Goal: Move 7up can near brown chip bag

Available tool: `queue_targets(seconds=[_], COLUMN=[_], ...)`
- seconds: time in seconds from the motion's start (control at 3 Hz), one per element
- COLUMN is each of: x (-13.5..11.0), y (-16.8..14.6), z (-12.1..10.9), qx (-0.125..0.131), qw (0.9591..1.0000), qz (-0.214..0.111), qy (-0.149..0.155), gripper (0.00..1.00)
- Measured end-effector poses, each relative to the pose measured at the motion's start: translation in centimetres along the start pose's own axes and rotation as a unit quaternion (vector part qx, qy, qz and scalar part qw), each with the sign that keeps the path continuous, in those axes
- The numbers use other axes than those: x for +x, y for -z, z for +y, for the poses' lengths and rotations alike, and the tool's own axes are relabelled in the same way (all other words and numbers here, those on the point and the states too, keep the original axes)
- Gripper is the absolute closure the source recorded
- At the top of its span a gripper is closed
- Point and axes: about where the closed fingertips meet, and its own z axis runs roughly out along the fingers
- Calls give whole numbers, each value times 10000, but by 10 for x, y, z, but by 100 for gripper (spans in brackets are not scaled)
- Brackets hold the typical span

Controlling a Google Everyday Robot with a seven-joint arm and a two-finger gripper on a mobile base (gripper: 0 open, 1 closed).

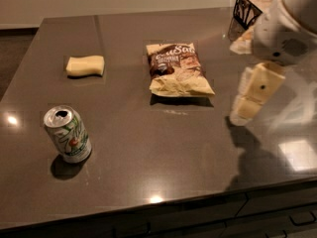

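Observation:
The 7up can point(68, 134) stands upright near the front left of the dark table, its silver top opened. The brown chip bag point(177, 68) lies flat at the middle of the table, well behind and to the right of the can. My gripper point(246, 108) hangs above the table at the right, to the right of the bag and far from the can. It holds nothing that I can see.
A pale yellow sponge point(85, 66) lies at the back left. A black wire basket point(250, 9) stands at the back right corner, partly behind my arm point(290, 26). The table's front edge point(158, 207) runs just below the can.

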Motion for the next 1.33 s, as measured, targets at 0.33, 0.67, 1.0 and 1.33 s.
queue_targets(seconds=[0.33,0.67,1.0,1.33], x=[-49,-96,-141,-185], y=[-30,-62,-90,-107], z=[19,48,74,90], qx=[-139,-218,-367,-531], qw=[9990,9962,9920,9864], qz=[-341,-633,-918,-1251], qy=[260,550,783,926], gripper=[0,0,0,0])
